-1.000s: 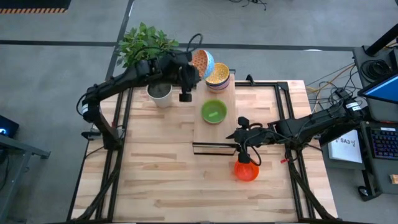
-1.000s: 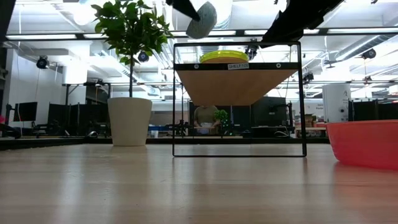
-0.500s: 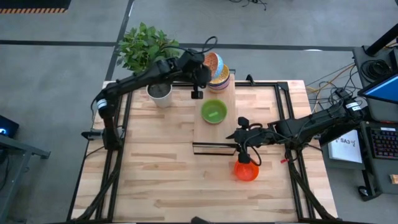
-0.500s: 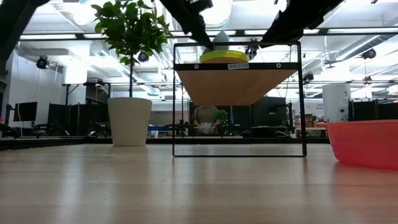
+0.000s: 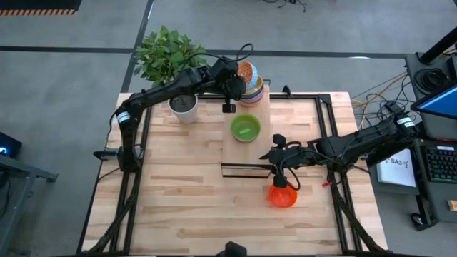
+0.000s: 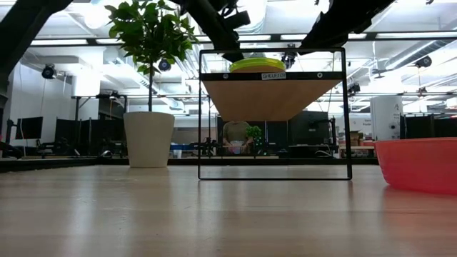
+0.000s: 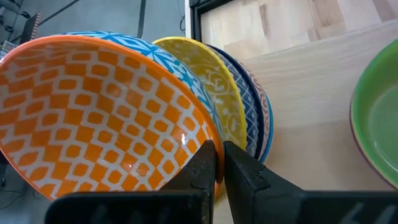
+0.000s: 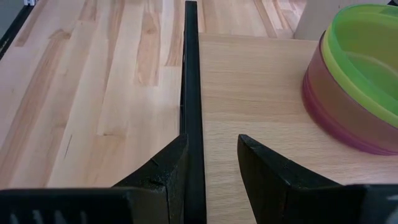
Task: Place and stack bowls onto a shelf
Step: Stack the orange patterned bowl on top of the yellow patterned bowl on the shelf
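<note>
My left gripper (image 5: pixel 230 84) (image 7: pixel 216 163) is at the shelf's far end, shut on an orange-and-white checked bowl (image 5: pixel 245 71) (image 7: pixel 93 118) whose outside is blue-patterned. Just behind it is a stack of bowls (image 5: pixel 252 89), with a yellow bowl (image 7: pixel 208 78) on top of blue ones. A green bowl (image 5: pixel 245 128) (image 8: pixel 364 59) tops a second stack mid-shelf. The pale wood shelf (image 5: pixel 246 153) (image 6: pixel 275 96) stands on a dark frame. A red bowl (image 5: pixel 283 195) (image 6: pixel 418 164) sits on the table. My right gripper (image 5: pixel 265 155) (image 8: pixel 211 149) is open at the shelf's near end. My left gripper pinches the checked bowl's rim (image 7: pixel 211 140), one finger on the inside and one on the outer wall. The bowl is tilted, its opening turned up and toward the table's left. It is close against the yellow bowl; whether they touch I cannot tell.
A white plant pot (image 5: pixel 183 108) (image 6: pixel 148 139) with a leafy plant stands on the table's far left, beside my left arm. The shelf's dark frame bar (image 8: pixel 191 93) runs between my right fingers. Bare tabletop (image 5: pixel 178 193) spreads left of and nearer than the shelf.
My left gripper has carried the checked bowl toward the table's right and down, from beside the stack to close against it at the shelf's far end. The bowl has stayed tilted in the hold. My right arm has kept still.
</note>
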Motion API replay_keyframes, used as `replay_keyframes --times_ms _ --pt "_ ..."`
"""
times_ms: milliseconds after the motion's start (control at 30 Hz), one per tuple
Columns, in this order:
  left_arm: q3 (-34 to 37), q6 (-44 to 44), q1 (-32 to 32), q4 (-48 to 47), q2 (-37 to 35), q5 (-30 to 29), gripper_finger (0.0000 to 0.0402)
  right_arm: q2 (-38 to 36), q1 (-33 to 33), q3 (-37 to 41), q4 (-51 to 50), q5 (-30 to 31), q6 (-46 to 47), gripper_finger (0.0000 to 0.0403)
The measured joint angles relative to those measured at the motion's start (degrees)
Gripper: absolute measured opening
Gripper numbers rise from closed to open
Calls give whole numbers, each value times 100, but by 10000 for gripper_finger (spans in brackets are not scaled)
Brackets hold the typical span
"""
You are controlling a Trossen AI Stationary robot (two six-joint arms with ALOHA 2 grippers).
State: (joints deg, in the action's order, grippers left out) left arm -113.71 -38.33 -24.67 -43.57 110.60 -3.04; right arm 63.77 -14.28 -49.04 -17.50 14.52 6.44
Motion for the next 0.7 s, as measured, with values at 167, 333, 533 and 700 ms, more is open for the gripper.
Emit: replay_keyframes --times_ms 167,333,533,700 --pt "0 -80 -4 165 49 85 6 0 0 0 0 2 0 132" --pt "0 -127 -9 188 54 84 7 0 0 0 0 2 -2 132" --pt "0 29 -8 66 54 82 8 0 0 2 0 2 -13 132" --pt "0 132 4 -149 54 78 8 0 0 2 0 4 -46 132"
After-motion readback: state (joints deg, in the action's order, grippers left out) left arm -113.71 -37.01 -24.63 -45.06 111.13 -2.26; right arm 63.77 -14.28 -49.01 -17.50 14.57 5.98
